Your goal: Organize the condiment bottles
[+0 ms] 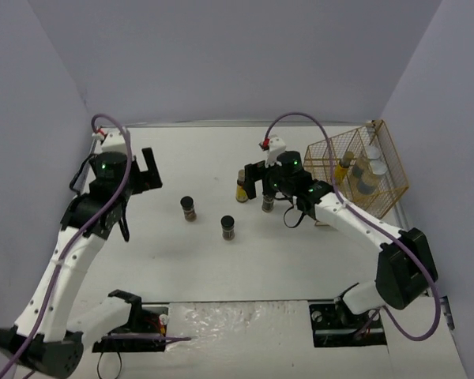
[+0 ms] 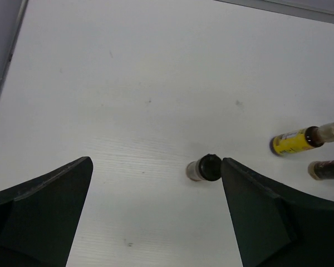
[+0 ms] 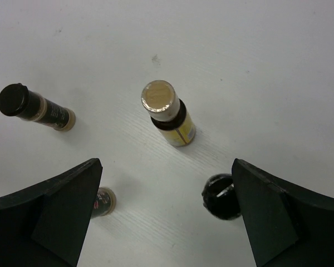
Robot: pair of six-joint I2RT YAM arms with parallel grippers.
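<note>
Since the right gripper [image 3: 166, 167] hangs released over a tight cluster of jars, its jaws spread wide with nothing in them, the likeliest trouble is a knock-over. A slim yellow-filled jar with a pale cap [image 3: 168, 115] stands upright in the centre of the right wrist view, in line with the gap but beyond the fingertips. A short dark jar with a black cap [image 3: 221, 196] sits at lower right just beside the right-hand finger, perhaps touching it. A second dark jar [image 3: 104, 201] is half hidden behind the left-hand finger at lower left. Descending or closing on the yellow one could sweep either neighbour over and set it rolling across the white table [image 3: 256, 67]. A third dark jar [image 3: 33, 107] stands at upper left, well apart.

The left gripper [image 2: 156, 164] is likewise released and empty. In its wrist view a black-capped jar [image 2: 205, 168] shows beside the right-hand fingertip, off-centre, so a closing finger might push it rather than grasp it. At the right of the top view a gold wire basket [image 1: 320, 158] holds two clear silver-lidded jars [image 1: 370, 170] and another yellow jar [image 1: 344, 167].
</note>
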